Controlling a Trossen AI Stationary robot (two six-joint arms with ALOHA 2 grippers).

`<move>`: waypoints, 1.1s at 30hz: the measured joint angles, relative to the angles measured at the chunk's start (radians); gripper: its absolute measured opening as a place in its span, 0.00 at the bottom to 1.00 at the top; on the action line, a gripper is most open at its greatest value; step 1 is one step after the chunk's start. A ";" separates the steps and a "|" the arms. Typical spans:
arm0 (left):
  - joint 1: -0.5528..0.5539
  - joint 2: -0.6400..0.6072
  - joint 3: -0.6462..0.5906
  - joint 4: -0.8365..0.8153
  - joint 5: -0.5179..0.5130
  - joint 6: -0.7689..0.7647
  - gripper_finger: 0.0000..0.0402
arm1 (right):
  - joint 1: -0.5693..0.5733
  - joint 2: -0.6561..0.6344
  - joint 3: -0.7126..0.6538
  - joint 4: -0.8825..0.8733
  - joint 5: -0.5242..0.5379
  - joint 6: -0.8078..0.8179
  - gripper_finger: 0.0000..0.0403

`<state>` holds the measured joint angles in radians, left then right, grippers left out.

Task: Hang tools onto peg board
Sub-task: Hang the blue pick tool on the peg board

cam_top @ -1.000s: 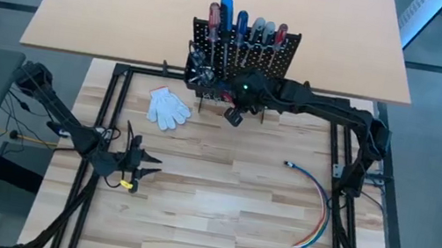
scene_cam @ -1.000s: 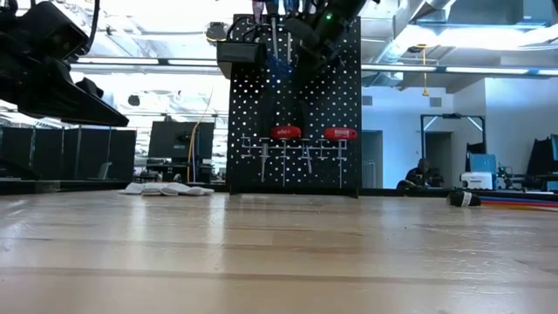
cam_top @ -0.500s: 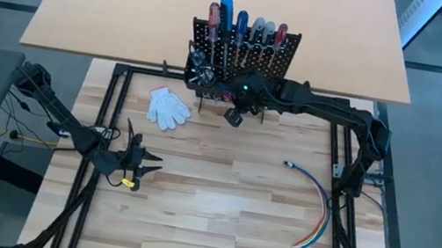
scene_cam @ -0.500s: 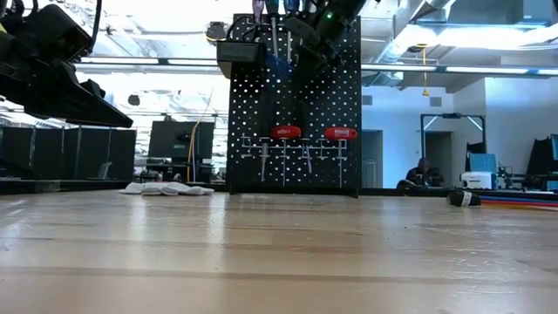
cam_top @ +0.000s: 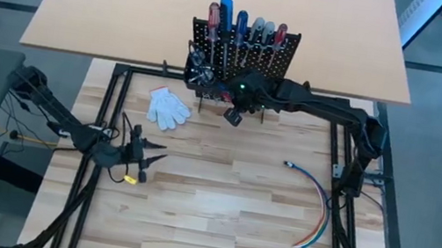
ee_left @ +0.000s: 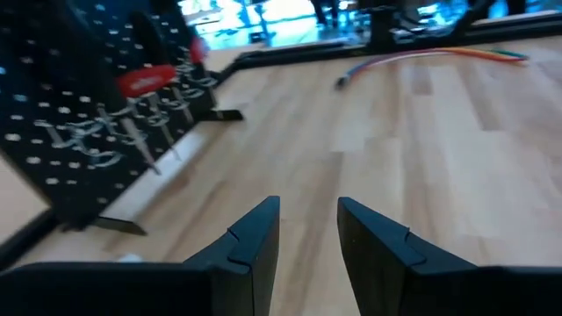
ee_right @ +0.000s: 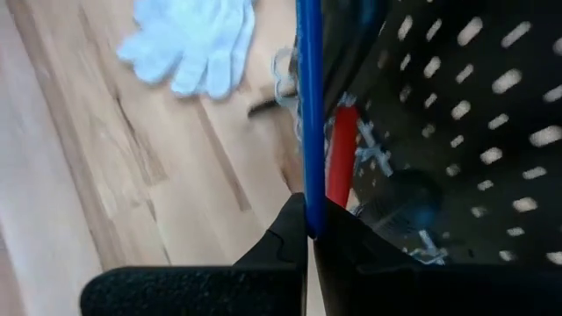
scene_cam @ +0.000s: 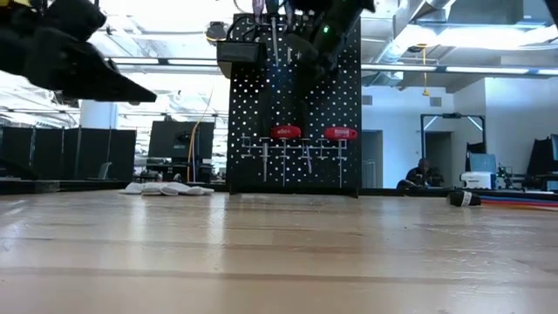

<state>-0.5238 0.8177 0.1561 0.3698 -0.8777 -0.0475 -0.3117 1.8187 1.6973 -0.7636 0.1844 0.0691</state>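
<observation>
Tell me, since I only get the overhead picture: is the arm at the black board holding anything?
Observer: Yes. Its wrist camera shows the right gripper shut on a thin blue tool, right beside the peg board.
Visitor: And the other arm?
Observer: The left gripper has its fingers apart above the table, with nothing between them.
Visitor: Does anything hang lower on the board?
Observer: From table height, two red-handled tools hang side by side on its lower rows.
</observation>
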 joint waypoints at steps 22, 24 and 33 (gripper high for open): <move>0.153 0.000 0.033 -0.035 0.000 0.045 0.28 | -0.013 0.185 0.276 -0.208 -0.003 -0.026 0.03; 0.153 0.000 0.033 -0.044 0.001 0.037 0.28 | -0.013 0.185 0.298 -0.244 -0.003 -0.026 0.03; 0.153 0.000 0.033 -0.043 0.001 0.026 0.28 | -0.026 0.185 0.321 -0.301 -0.004 -0.027 0.03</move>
<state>-0.3710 0.8179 0.1886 0.3267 -0.8764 -0.0211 -0.3380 2.0037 2.0186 -1.0645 0.1802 0.0422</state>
